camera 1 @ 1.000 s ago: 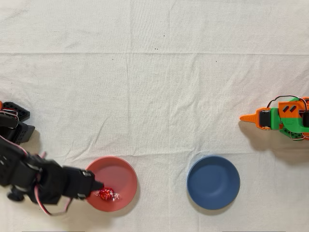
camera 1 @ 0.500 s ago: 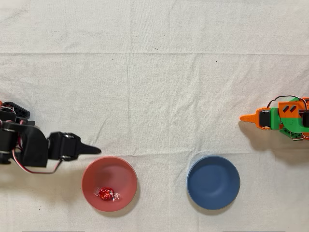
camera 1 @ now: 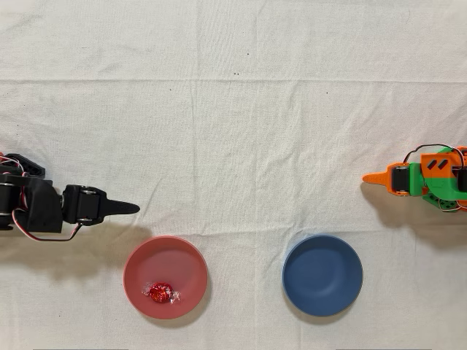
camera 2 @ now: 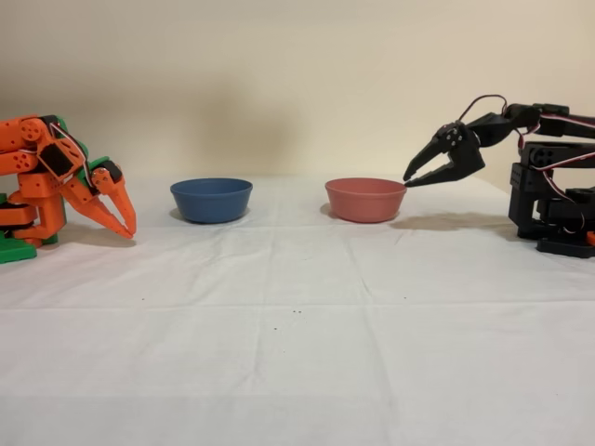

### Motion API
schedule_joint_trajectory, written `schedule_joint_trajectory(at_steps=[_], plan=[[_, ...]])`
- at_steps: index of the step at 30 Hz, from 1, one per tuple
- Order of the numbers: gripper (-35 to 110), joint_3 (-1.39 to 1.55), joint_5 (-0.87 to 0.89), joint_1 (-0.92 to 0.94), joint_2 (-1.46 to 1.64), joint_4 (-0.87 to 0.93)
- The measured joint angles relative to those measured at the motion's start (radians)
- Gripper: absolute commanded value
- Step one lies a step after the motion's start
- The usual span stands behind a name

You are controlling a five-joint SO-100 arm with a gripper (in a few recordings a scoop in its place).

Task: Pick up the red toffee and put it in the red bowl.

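Toffee (camera 1: 160,292) sits inside the red bowl (camera 1: 182,257), low-left part of the basin in the overhead view, whitish wrapper ends splayed beside it; it hasn't budged over the last sec. What's changed is the black arm: a sec ago its gripper (camera 1: 128,208) was right over the bowl's left rim w/ tips next to the candy, half a sec ago it was already clear & just above-left of the bowl, and now it's pulled further back toward its base, tips pointing right, well off the rim. From the side view the gripper (camera 2: 409,176) hangs in the air just right of the bowl (camera 2: 365,200), a bit above rim height, jaws parted a little & nothing between them, so it's let go. Blue bowl (camera 1: 322,275) sits beside the red one, no candy in it, untouched. Orange arm (camera 1: 419,179) idle at the far edge of the cloth (camera 1: 241,131). My read: drop is done, candy's in the right bowl, task basically complete, arm's just retreating to rest. Only thing left would be parking the arm w/o clipping the rim, and given the gap already opened that looks low risk.
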Motion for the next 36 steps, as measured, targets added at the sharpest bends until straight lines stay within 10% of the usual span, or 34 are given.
schedule_joint_trajectory(at_steps=[36], plan=[[1, 0.120, 0.084, -0.104, 0.109, 0.166]])
